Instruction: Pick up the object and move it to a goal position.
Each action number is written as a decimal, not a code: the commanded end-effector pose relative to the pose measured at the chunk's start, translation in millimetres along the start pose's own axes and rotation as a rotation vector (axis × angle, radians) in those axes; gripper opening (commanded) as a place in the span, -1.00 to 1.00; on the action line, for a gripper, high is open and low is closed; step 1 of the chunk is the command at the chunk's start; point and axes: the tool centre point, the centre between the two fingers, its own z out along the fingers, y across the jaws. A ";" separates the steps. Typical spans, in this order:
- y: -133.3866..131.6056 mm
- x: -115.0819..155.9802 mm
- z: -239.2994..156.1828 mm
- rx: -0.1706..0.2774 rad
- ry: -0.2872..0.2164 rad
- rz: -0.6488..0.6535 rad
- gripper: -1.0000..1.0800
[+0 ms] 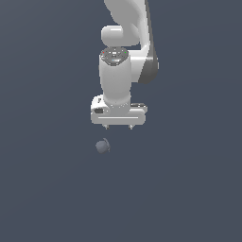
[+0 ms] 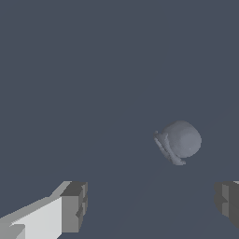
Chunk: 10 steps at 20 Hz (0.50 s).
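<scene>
A small dull grey-blue ball (image 1: 102,146) with a darker side lies on the flat grey-blue ground, just below and slightly toward the exterior view's left of my white gripper (image 1: 118,127). The gripper points down, open and empty, its two short fingertips spread wide and clear of the ball. In the wrist view the ball (image 2: 183,139) lies apart from the gripper (image 2: 151,205), beyond the gap between the two grey pads (image 2: 74,205), nearer the pad that is cut by the picture's edge.
The plain grey-blue ground (image 1: 189,189) stretches all around with nothing else on it. The white arm (image 1: 125,33) rises above the gripper to the picture's upper edge.
</scene>
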 end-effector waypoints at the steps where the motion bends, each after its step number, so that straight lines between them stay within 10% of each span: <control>1: 0.0 0.0 0.0 0.000 0.000 0.000 0.92; 10: 17.4 6.9 -25.6 -0.009 0.045 0.032 0.92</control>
